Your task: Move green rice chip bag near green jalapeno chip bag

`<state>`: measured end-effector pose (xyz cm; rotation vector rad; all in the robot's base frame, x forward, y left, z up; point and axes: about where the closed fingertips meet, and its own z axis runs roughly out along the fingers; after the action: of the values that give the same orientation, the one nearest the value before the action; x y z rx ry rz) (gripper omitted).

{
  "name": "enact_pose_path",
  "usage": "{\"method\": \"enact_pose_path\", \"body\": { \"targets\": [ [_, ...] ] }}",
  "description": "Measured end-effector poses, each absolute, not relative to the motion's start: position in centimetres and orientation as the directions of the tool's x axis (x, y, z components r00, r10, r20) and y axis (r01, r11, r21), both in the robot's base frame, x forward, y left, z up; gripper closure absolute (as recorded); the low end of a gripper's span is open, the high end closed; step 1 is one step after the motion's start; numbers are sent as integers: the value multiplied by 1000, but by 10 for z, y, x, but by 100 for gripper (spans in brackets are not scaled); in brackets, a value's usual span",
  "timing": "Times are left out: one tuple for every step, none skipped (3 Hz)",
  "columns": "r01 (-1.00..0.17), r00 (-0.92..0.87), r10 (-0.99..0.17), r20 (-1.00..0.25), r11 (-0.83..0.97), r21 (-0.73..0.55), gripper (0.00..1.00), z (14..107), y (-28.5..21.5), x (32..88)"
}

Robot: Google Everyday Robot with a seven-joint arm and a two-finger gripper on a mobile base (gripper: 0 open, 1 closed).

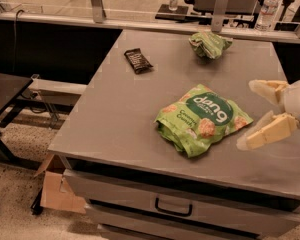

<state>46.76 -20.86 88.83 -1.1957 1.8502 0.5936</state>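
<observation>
The green rice chip bag [202,118], light green with a dark oval reading "dang", lies flat on the grey table [115,109] near its front. The green jalapeno chip bag [210,44], small and wrinkly, sits at the table's far edge. My gripper [254,115] is at the right, just right of the rice chip bag, with its two cream fingers spread apart and nothing between them. One finger [267,132] hovers close to the bag's right corner.
A small black bar wrapper [138,60] lies on the far left part of the table. Drawers with a handle [172,208] sit below the front edge. A cardboard box [57,189] stands on the floor at left. Water bottles [268,8] stand behind the table.
</observation>
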Motion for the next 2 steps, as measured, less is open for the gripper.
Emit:
{"method": "enact_pose_path", "body": {
  "targets": [
    [-887, -209, -491, -846, 459, -48, 0, 881, -209, 476],
    [-886, -213, -488, -847, 462, -43, 0, 873, -208, 485]
  ]
}}
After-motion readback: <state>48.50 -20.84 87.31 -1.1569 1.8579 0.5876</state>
